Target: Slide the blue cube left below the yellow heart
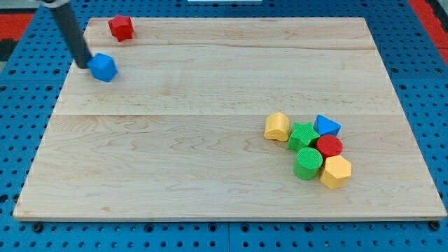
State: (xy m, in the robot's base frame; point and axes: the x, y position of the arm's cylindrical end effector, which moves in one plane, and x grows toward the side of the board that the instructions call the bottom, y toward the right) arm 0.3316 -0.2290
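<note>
The board (210,140) is pale wood, smooth and matt, its grain running across. The blue cube (103,67) at ten o'clock looks like matt plastic, as does the yellow heart (277,126) at four o'clock. My tip (87,65) is dark and dull.

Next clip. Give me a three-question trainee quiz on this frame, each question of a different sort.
1. True or false: my tip touches the blue cube on its side facing the view's left.
2. Which block lies nearest the blue cube? A) red block near the wooden board's top edge B) yellow heart C) green cylinder
3. Fill in: the blue triangular block sits in the cluster at the view's lower ____.

Key: 1 true; 2 A; 3 right.
</note>
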